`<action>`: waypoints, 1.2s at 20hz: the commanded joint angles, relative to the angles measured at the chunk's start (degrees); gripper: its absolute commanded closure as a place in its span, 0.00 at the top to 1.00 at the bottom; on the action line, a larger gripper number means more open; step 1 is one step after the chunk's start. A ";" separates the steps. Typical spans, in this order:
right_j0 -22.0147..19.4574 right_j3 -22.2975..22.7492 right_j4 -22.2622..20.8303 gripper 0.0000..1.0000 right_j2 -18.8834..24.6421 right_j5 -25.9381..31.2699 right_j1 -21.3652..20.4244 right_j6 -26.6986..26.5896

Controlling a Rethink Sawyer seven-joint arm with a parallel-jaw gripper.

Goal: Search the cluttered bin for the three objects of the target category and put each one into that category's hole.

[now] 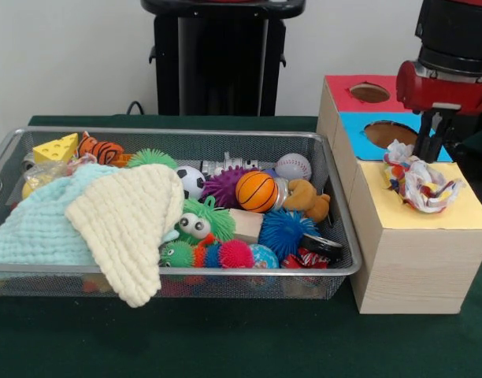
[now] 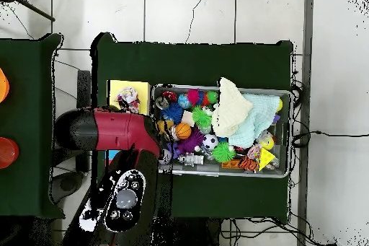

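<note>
Plastic bag (image 1: 418, 183), a crumpled multicoloured bundle, lies on the yellow top of the wooden box (image 1: 414, 260), just below and in front of the fingers (image 1: 431, 146). These dark fingers hang just right of the blue hole (image 1: 391, 133); whether they are parted cannot be told. Wire bin (image 1: 225, 272) sits alongside on the green worktop (image 1: 225, 339).

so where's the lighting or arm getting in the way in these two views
Front view: light is even and soft, no strong glare on the mesh bin; the gripper is dark and partly hidden behind the plastic bag, so its state is unclear. Overhead view: the arm covers most of the wooden box, leaving only the yellow end visible.
</note>
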 commanded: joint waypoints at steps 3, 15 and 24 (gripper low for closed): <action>-1.04 0.33 1.52 0.00 0.91 9.63 0.28 14.17; -1.89 -3.30 1.82 0.00 1.89 8.29 4.39 14.10; -1.55 -12.28 2.01 0.00 0.65 15.71 8.32 16.29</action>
